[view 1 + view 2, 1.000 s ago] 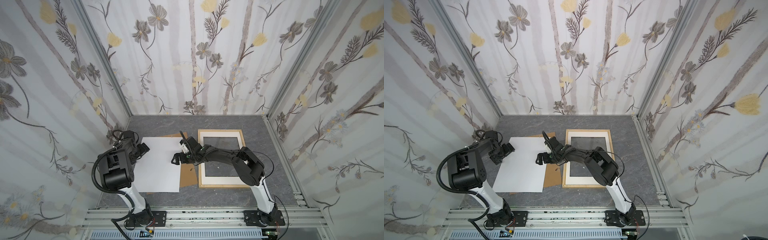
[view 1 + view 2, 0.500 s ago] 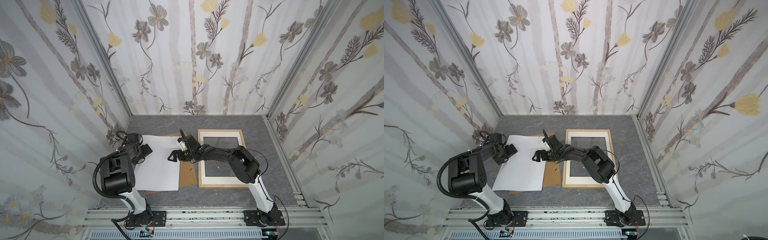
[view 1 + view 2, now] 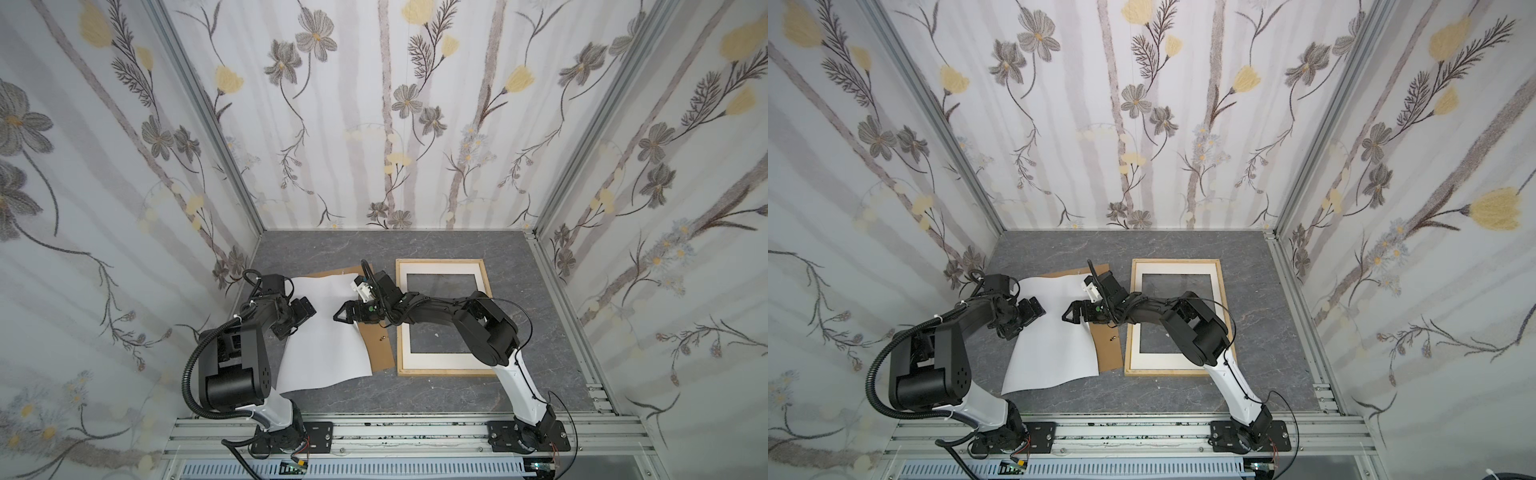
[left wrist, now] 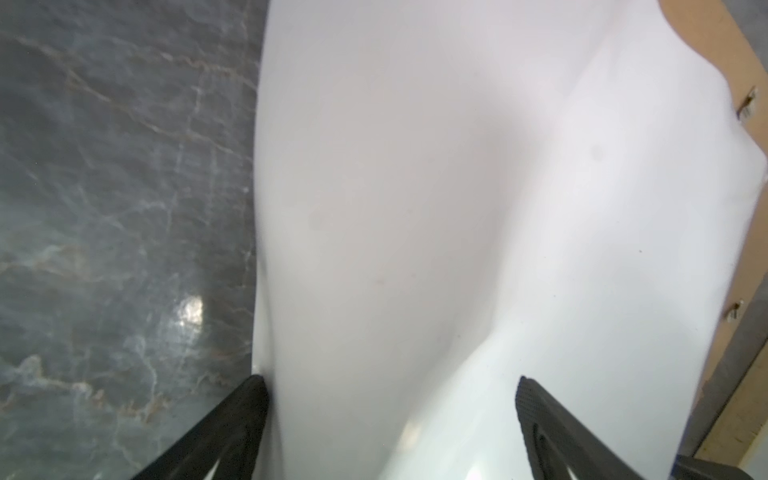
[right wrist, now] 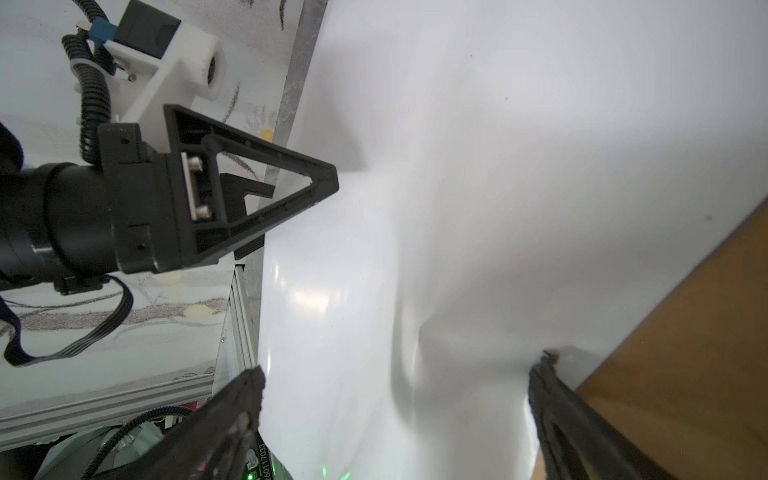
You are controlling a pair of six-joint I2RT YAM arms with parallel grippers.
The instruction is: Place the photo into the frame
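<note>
The photo (image 3: 328, 345) (image 3: 1054, 353) shows its plain white side and lies buckled, left of the frame, partly over a brown panel. The frame (image 3: 438, 261) (image 3: 1173, 261) of pale wood lies flat on the table with a white mat inside. My left gripper (image 3: 299, 319) (image 3: 1027, 318) (image 4: 388, 384) is open at the sheet's left edge, one finger (image 4: 249, 399) right at the edge and one over the paper. My right gripper (image 3: 344, 316) (image 3: 1071, 314) (image 5: 397, 368) is open over the sheet's right edge, facing the left gripper (image 5: 249, 195).
A brown hardboard panel (image 3: 380, 349) (image 3: 1108, 353) lies under the sheet's right side, just short of the frame's left strip. The grey marbled table (image 3: 415, 395) is walled in by flowered panels on three sides. A metal rail (image 3: 374, 428) runs along the front.
Both grippers have closed in on the sheet from its two sides. The sheet has buckled upward and its near edge has turned from straight to curved and skewed.
</note>
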